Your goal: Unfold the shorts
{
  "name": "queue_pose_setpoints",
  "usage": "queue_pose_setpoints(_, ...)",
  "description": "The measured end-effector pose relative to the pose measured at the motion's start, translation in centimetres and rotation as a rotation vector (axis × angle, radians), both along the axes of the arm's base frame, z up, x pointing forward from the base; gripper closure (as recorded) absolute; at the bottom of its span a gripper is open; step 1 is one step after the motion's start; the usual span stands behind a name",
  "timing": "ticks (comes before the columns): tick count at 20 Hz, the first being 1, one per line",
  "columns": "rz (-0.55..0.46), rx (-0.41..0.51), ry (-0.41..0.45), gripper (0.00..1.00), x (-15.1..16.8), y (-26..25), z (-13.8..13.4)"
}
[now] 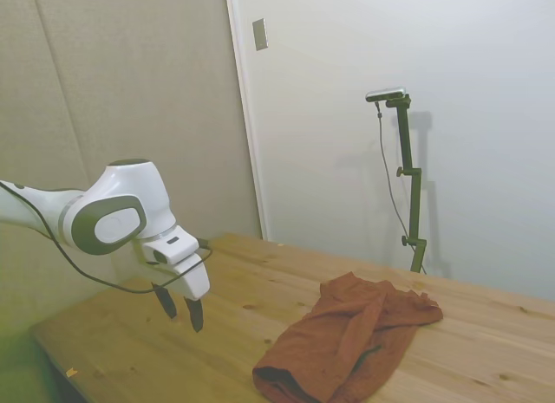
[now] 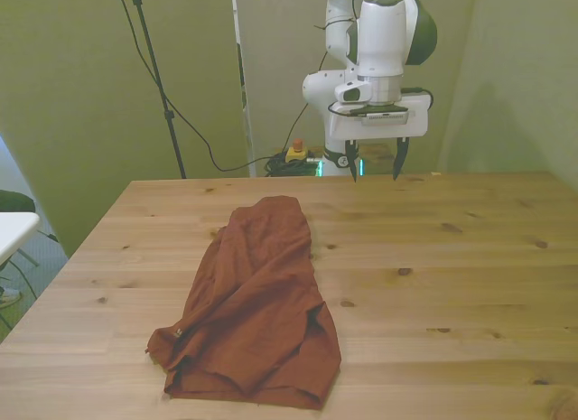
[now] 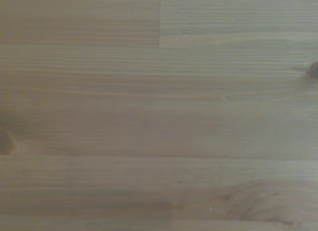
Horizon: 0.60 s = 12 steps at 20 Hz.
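Side view: your gripper (image 1: 182,309) hangs with fingers apart, well clear of the crumpled shorts (image 1: 347,342) on the wooden table (image 1: 147,351); front view: their long axis runs from the near edge toward the robot; wrist view: bare planks only.

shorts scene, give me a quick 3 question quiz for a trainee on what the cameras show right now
1. True or false: the gripper is holding the shorts.
2. Multiple choice: how do the shorts lie on the table? A) spread flat, B) bunched and folded over themselves, C) hanging off the edge.
3. Short answer: what fills the wrist view?

Key:
1. False. The gripper hangs open above the table near its far edge, apart from the shorts.
2. B. The rust fabric lies in a rumpled, folded heap, toward the front view's left.
3. Only bare wood planks; no fabric shows in it.
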State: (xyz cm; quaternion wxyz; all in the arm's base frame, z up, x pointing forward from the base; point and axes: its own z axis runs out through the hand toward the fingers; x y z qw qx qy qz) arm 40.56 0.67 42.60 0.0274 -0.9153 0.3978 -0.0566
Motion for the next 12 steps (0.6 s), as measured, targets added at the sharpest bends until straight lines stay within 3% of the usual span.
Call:
queue_pose_setpoints(3, -0.006, 0.002, 0.000, 0.00, 0.1, -0.3, 0.1)
queue_pose_setpoints(5, -0.063, 0.023, -0.022, 0.00, 0.6, -3.6, 1.6)
queue_pose_setpoints(9, -0.179, 0.154, -0.054, 0.00, 1.5, -17.8, 4.1)
queue_pose_setpoints(12, -0.239, 0.296, -0.055, 0.00, 1.9, -26.8, 3.0)
